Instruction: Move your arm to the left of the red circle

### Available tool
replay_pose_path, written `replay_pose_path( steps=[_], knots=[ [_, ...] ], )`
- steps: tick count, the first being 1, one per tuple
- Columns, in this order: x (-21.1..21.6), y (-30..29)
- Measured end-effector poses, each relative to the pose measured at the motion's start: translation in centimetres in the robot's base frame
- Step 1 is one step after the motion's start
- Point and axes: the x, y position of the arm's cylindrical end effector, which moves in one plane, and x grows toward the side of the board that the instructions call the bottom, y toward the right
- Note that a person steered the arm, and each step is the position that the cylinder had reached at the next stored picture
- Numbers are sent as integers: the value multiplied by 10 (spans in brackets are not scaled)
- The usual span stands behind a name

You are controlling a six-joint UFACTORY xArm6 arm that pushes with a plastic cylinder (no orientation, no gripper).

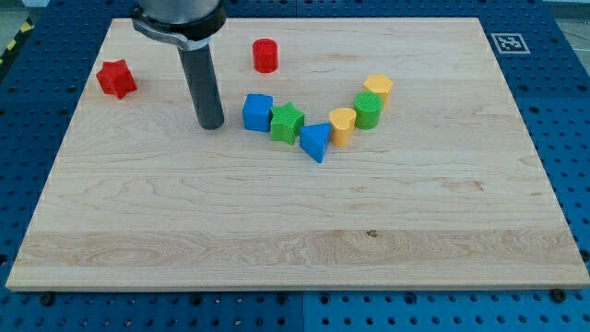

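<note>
Blue triangular block (314, 142) lies nearest, within an arc of blocks. My tip (211, 124), a plain rod tool holding nothing, rests just left of the blue cube (257, 112). Red circle (265, 55) stands upright, axis vertical, near the tabletop (277, 240) top edge, bare wood to its left.

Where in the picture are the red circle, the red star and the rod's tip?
red circle (265, 55): camera view, on its side wall.
red star (116, 78): camera view, on its top face.
my tip (211, 124): camera view, the rod's very end, left of the blue cube (257, 112).
</note>
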Motion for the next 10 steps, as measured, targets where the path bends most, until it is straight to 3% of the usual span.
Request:
replay_pose_path(
  steps=[10],
  knots=[
    [-51, -8]
  ],
)
